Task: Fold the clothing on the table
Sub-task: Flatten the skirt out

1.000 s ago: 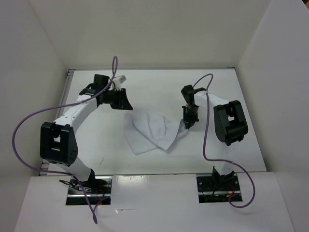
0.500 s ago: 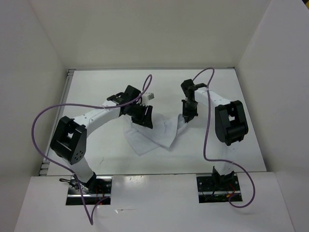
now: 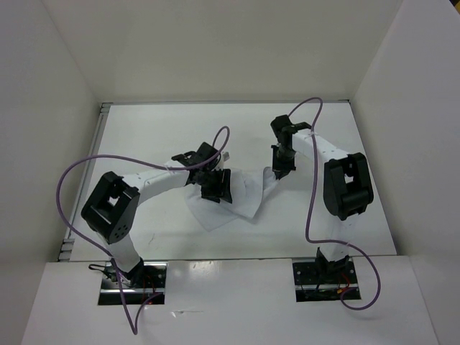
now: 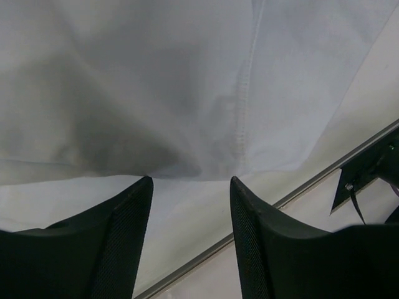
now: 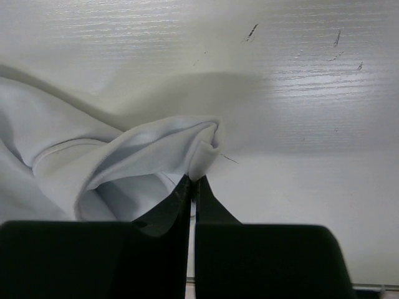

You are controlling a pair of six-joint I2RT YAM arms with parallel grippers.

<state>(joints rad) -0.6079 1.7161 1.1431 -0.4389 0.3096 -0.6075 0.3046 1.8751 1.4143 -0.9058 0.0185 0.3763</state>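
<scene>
Creased white clothing [image 3: 231, 198], right corner pinched in right pincer [image 3: 278, 175]

Plain white walls [image 3: 230, 50] stood behind and at both sides, and a glossy white ledge [image 3: 230, 302] ran along the front.

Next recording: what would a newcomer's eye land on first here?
The crumpled white clothing lies in the middle of the table. The right pincer is shut on a bunched fold at its right edge, while the left pincer hovers open over its left part.
</scene>
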